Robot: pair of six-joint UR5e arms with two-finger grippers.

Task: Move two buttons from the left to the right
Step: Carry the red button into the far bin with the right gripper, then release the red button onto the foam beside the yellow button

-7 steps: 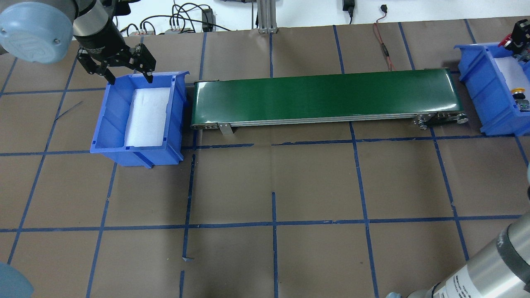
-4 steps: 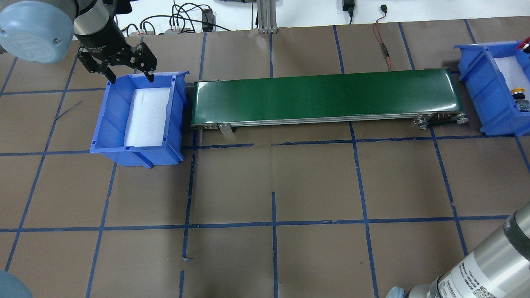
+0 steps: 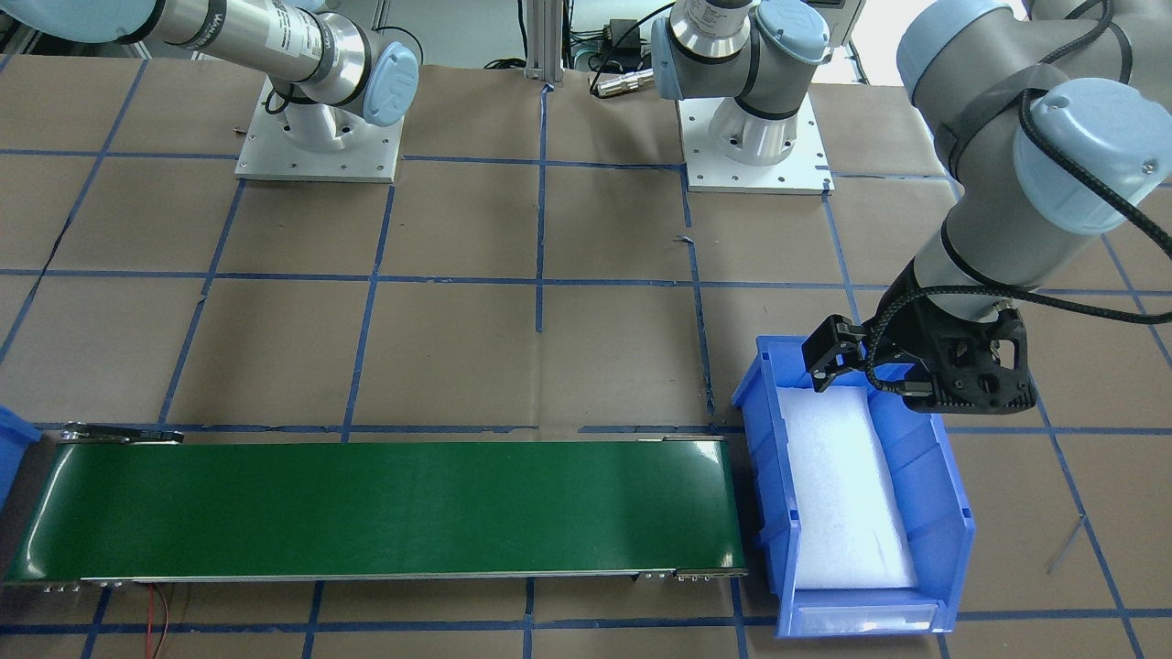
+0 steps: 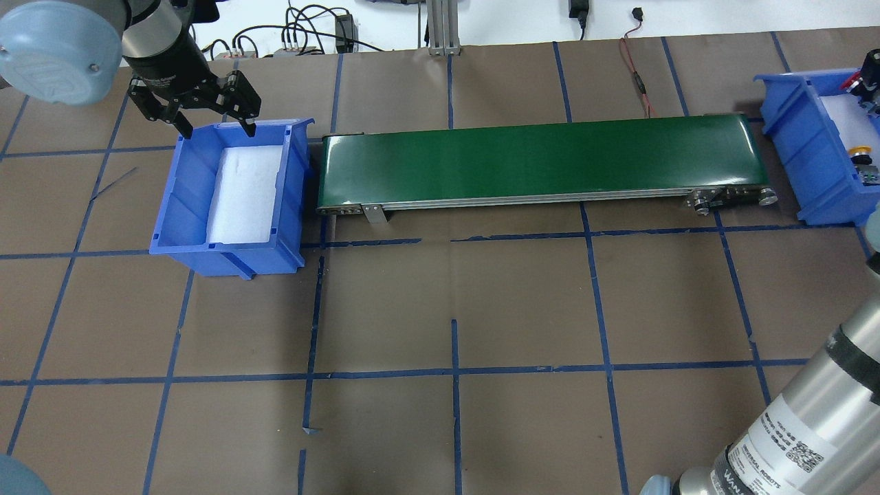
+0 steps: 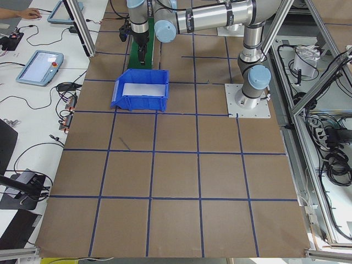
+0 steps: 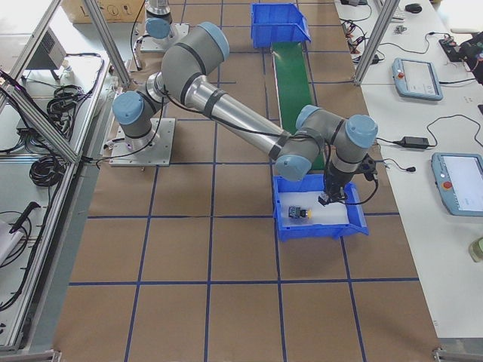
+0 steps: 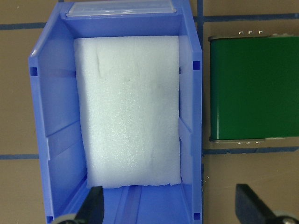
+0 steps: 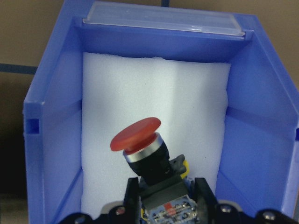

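My right gripper (image 8: 169, 200) is shut on the black body of the red-capped button (image 8: 136, 135) and holds it above the white foam of the right blue bin (image 8: 46, 93). In the overhead view this gripper (image 4: 865, 84) is at the frame's right edge. The yellow-capped button (image 4: 859, 152) lies in that bin (image 4: 790, 130); it also shows in the exterior right view (image 6: 302, 213). My left gripper (image 4: 216, 130) is open and empty over the far end of the left blue bin (image 4: 172, 199), which holds only foam. The left wrist view shows its fingers (image 7: 93, 205).
A green conveyor belt (image 4: 543, 158) lies between the two bins. Cables run along the table's far edge (image 4: 309, 34). The right arm's forearm (image 4: 790, 426) crosses the near right corner. The brown table (image 4: 454, 309) has a blue tape grid.
The right gripper with the red button has shifted slightly over the right bin, and its forearm has swung at the bottom right. The left gripper has hardly moved.
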